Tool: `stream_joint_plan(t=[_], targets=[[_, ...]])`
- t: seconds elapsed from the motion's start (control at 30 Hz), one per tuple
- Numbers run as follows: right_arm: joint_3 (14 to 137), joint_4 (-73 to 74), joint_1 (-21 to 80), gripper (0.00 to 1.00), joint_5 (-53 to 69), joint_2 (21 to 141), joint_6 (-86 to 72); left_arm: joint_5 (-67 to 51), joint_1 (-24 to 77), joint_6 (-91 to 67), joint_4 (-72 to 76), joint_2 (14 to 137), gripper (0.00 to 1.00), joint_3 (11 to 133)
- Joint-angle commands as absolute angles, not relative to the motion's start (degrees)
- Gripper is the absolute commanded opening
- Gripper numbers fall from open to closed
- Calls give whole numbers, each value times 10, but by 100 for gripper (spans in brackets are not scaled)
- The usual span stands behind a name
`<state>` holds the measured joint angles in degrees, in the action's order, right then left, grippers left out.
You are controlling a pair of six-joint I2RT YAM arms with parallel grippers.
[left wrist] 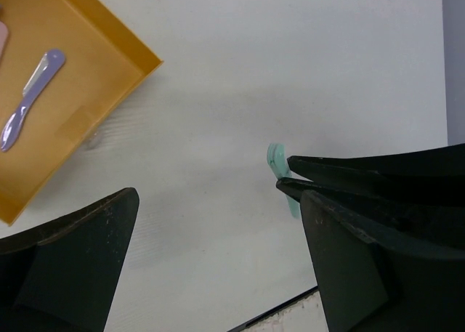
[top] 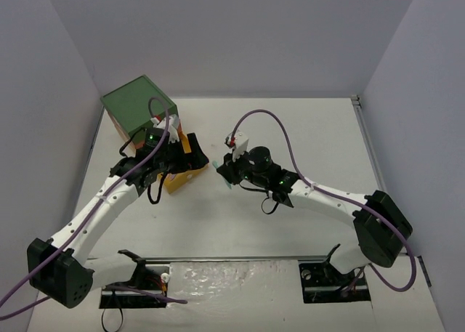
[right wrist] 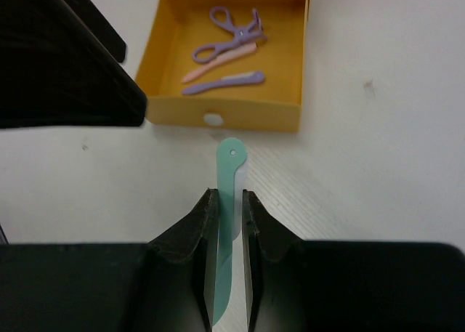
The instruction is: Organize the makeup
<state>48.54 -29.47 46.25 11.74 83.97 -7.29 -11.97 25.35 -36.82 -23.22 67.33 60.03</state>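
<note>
My right gripper [right wrist: 226, 195] is shut on a thin teal tool [right wrist: 232, 161], whose rounded end sticks out past the fingertips well above the white table. In front of it lies an open yellow drawer [right wrist: 221, 115] holding a purple scissor-like tool [right wrist: 236, 28], a pink stick [right wrist: 218, 62] and a purple stick [right wrist: 224, 83]. My left gripper [left wrist: 218, 263] stands wide open with nothing between its fingers, over the table beside the drawer [left wrist: 109, 78]. The left wrist view shows a purple tool [left wrist: 29, 99] in the drawer and the teal tool [left wrist: 276, 161] in the right gripper's dark fingertips [left wrist: 341, 173].
A green-topped box [top: 138, 99] stands at the back left, behind the yellow drawer [top: 183, 179]. Both arms meet near the table's middle, left gripper [top: 190, 152] and right gripper [top: 222, 169] close together. White walls enclose the table on three sides.
</note>
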Motion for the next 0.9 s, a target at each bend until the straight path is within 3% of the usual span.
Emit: stream_joint_plan(t=[0.0, 0.27, 0.4, 0.53, 0.67, 0.8, 0.87], targets=[[469, -425, 475, 0, 134, 804, -102, -140, 276, -395, -173, 674, 89, 639], [459, -458, 485, 0, 139, 781, -112, -132, 307, -401, -147, 694, 81, 645], [451, -470, 485, 0, 141, 775, -119, -119, 308, -415, -126, 698, 70, 634], [443, -483, 485, 0, 137, 769, -128, -116, 313, -427, -113, 698, 50, 627], [439, -492, 485, 0, 126, 766, -131, -112, 326, -433, -107, 700, 40, 623], [439, -494, 486, 0, 121, 766, -134, -114, 332, -433, -100, 709, 14, 623], [439, -496, 485, 0, 119, 767, -136, -115, 333, -431, -99, 710, 8, 624]])
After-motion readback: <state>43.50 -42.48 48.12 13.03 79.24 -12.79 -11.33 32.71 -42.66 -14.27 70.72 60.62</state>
